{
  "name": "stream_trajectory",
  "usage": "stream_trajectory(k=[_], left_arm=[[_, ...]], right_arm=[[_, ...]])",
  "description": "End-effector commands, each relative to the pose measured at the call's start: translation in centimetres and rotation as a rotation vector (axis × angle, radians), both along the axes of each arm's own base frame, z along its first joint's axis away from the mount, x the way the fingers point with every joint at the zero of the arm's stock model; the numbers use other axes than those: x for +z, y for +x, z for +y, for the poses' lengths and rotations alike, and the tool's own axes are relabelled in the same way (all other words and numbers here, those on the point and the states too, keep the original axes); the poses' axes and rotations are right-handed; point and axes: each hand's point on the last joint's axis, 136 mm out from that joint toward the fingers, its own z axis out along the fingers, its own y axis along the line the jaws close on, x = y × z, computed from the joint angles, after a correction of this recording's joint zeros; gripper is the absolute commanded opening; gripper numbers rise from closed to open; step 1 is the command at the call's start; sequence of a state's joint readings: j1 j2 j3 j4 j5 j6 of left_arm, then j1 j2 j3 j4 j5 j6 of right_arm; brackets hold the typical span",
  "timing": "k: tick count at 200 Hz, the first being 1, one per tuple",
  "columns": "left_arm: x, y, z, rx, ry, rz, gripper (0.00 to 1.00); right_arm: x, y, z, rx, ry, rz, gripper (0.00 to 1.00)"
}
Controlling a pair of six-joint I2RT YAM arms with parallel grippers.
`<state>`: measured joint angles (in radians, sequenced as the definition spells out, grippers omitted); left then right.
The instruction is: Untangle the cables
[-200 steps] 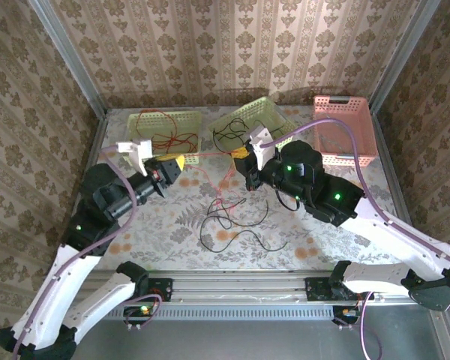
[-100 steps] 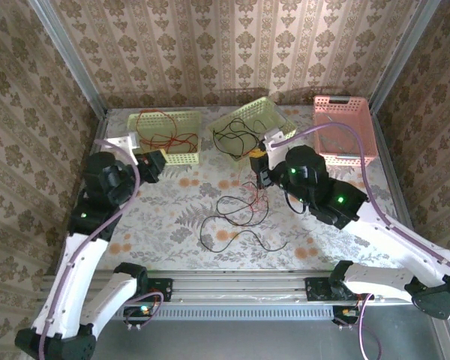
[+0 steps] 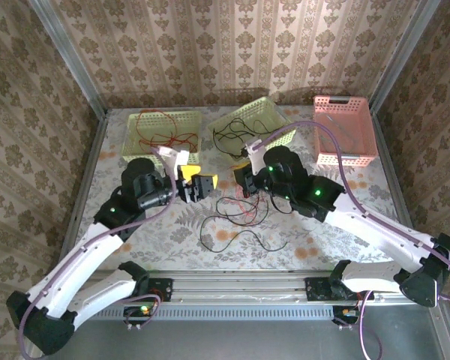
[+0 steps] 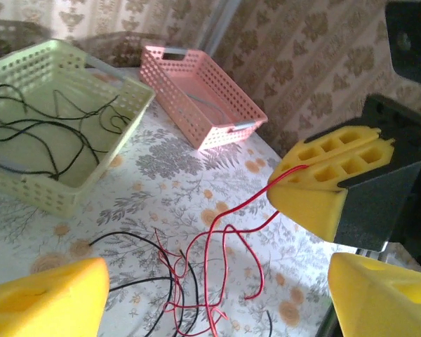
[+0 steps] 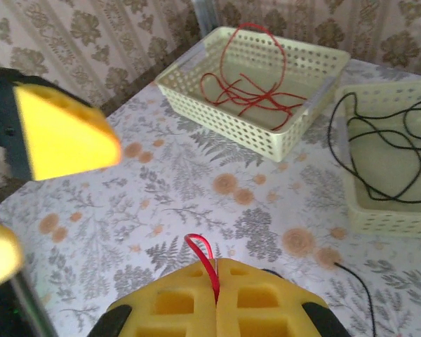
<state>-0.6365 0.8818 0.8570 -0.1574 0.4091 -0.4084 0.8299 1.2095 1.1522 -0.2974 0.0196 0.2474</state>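
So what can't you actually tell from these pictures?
Top view: which strands cross in the cable tangle; too thin, and the right gripper overlaps its far end.
Left wrist view: the tangle's lower part, cut off by the bottom edge.
Right wrist view: the red cable below the pinch, behind that gripper.

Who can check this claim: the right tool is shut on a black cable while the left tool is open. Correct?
No. The right tool is shut on a red cable, not a black one; the right wrist view shows it. The left tool is open.
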Motion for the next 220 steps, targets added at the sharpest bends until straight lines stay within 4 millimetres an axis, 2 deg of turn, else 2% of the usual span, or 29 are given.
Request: stream_trajectory(k=[1, 68, 76, 91, 105, 126, 152, 167, 204, 220], left_arm=[[1.5, -0.5, -1.2, -0.094, 0.012, -0.113, 0.77], [-0.2, -1.6, -5.3, -0.257, 0.033, -0.166, 0.61], [-0.3, -1.5, -5.6, -0.26, 0.034, -0.169, 0.51], [-0.5, -0.9, -5.7, -0.223, 0.049, -0.178, 0.21], [-0.2, -0.7, -5.4, -0.197, 0.05, -0.193, 0.0], [0.3, -0.4, -4.5, -0.143, 0.051, -0.219, 0.0], [0.9, -0.1, -3.2, -0.071, 0.063, -0.247, 0.0], [1.0, -0.4, -2.7, -0.065, 0.063, -0.254, 0.0], [0.9, -1.0, -2.2, -0.07, 0.065, -0.256, 0.0], [0.9, -1.4, -2.1, -0.082, 0.065, -0.257, 0.0]], right_arm=[[2.7, -1.4, 0.8, 0.062, 0.083, 0.016, 0.0], [2.9, -2.8, 1.1, 0.112, 0.121, 0.069, 0.0], [2.8, -2.9, 1.1, 0.115, 0.12, 0.073, 0.0], [2.6, -2.9, 1.1, 0.115, 0.118, 0.077, 0.0], [2.4, -2.9, 0.9, 0.109, 0.115, 0.079, 0.01], [2.1, -2.8, 0.6, 0.097, 0.107, 0.077, 0.07], [1.3, -3.3, 0.2, 0.11, 0.089, 0.076, 0.24], [0.2, -3.1, -0.9, 0.06, 0.074, 0.077, 0.43], [-2.9, -2.2, -3.5, -0.03, 0.073, 0.104, 0.43], [-5.0, -1.2, -4.4, -0.061, 0.074, 0.138, 0.33]])
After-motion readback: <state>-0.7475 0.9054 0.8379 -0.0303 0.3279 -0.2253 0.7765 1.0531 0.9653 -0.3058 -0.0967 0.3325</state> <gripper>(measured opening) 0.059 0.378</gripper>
